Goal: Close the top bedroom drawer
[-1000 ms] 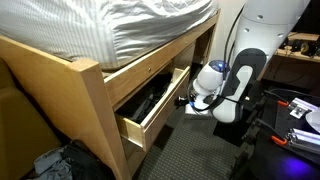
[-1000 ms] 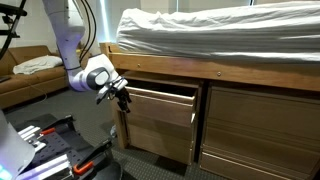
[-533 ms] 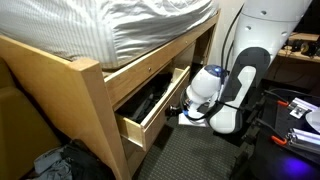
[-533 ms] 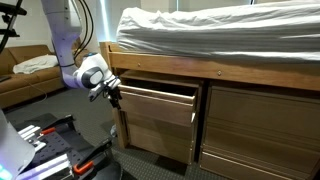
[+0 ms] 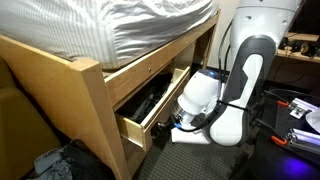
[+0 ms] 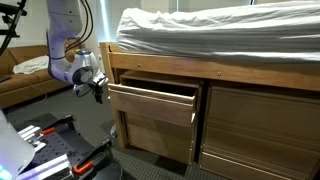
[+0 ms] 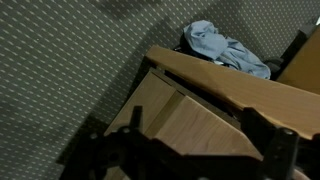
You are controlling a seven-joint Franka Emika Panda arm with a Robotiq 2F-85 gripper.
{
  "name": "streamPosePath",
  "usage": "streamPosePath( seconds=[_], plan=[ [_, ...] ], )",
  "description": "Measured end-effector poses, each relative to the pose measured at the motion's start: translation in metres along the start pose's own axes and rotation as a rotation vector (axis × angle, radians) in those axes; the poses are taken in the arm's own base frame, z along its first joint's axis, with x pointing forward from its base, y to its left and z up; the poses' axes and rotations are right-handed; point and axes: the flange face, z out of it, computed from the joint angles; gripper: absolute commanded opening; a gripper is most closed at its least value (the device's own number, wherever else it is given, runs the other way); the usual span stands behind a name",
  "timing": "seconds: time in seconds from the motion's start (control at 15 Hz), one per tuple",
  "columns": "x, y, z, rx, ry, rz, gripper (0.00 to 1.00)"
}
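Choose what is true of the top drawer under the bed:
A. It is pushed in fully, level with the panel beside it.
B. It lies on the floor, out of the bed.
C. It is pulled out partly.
C: in an exterior view the top bedroom drawer sticks out from the bed frame, ahead of the neighbouring panel.

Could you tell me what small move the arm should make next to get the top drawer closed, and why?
Probably bring the gripper squarely in front of the top bedroom drawer and press its front panel inward: the drawer stands pulled out, and the gripper hangs beside its front corner, apparently not touching it.
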Motion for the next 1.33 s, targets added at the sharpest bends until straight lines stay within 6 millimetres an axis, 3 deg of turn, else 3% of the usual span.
streamPosePath(
  seconds=[0.13, 0.4, 0.6, 0.93, 1.2, 1.33],
  plan=[
    [0.0, 0.003, 0.001, -0.01, 0.011, 0.006, 1.0],
    [0.031, 0.023, 0.0, -0.094, 0.206, -0.038, 1.0],
    [0.05, 0.014, -0.015, -0.103, 0.371, -0.082, 1.0],
    [0.051, 0.007, -0.024, -0.098, 0.592, -0.183, 1.0],
    [0.044, -0.012, -0.048, -0.017, 0.794, -0.228, 1.0],
    [0.042, -0.009, -0.055, 0.025, 0.889, -0.222, 1.0]
  ],
)
